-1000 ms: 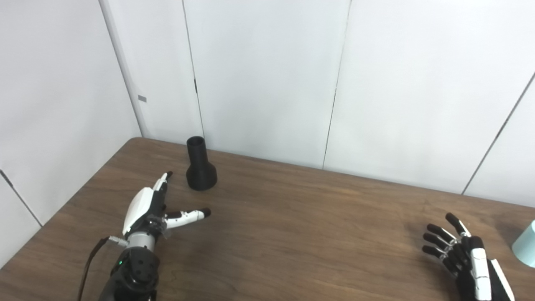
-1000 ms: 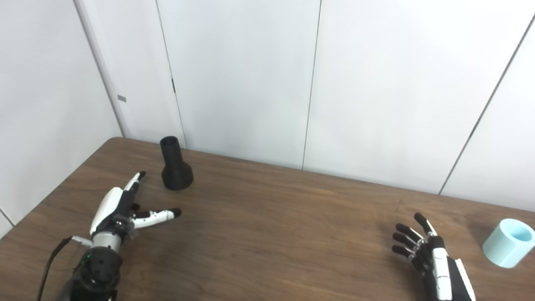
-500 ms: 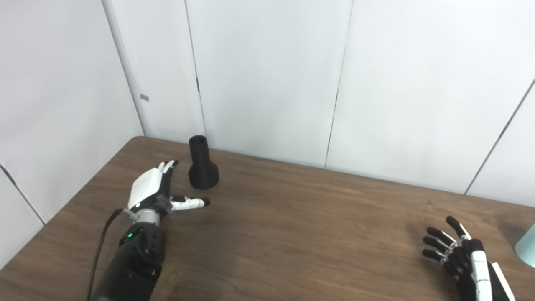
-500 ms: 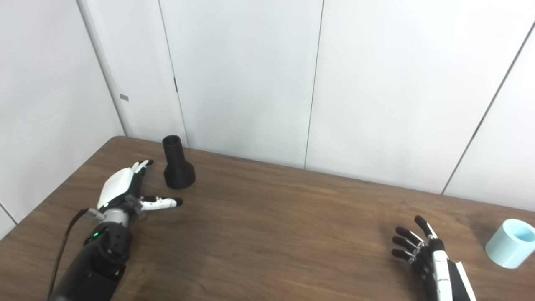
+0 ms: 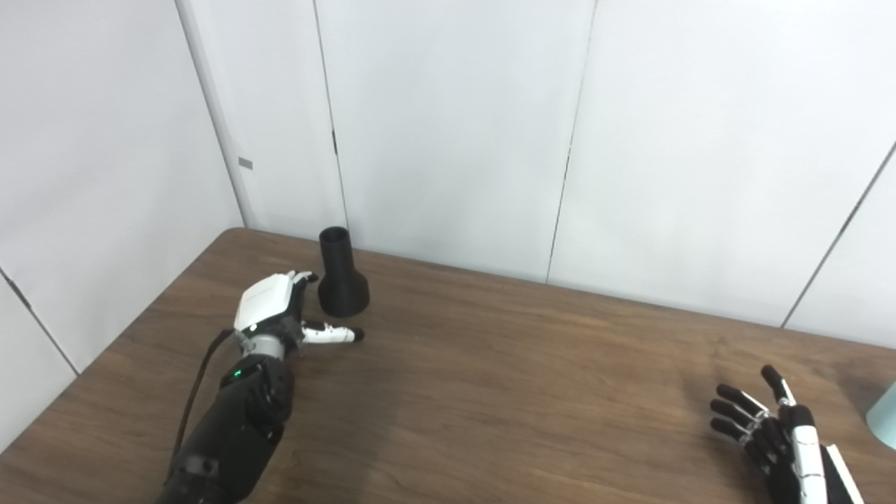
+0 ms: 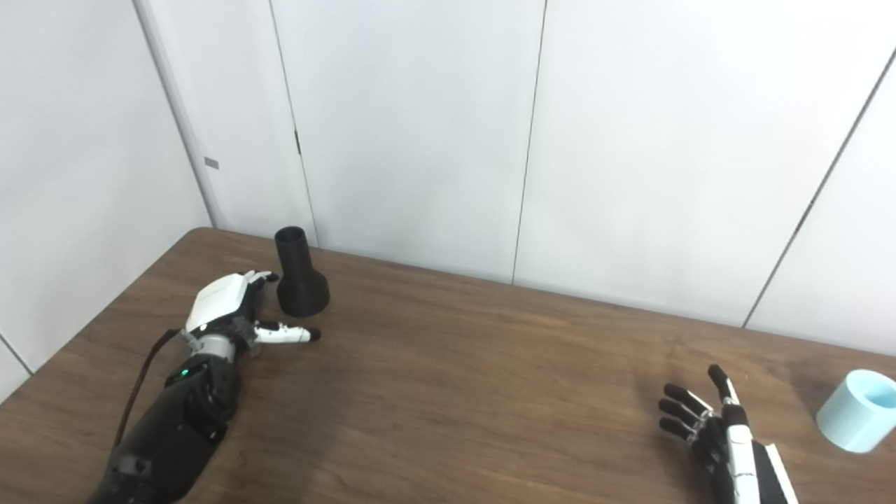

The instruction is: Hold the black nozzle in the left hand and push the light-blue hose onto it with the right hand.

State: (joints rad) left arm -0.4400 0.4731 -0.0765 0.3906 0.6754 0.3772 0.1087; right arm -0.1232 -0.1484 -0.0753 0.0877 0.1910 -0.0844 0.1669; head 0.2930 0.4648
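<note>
A: On the table (image 6: 448, 392), far left: one black nozzle (image 6: 299, 283), upright, left hand (image 6: 227, 308) just beside it, fingers spread, empty.

B: Far right: one light-blue hose (image 6: 857, 411); right hand (image 6: 707, 430) splayed, apart from it. Bare tabletop between.

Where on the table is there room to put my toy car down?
The big bare stretch of table between the left hand and the right hand is free. It is crowded at the far left, where the left hand sits beside the nozzle, and tight at the right edge between the right hand and the hose.
</note>
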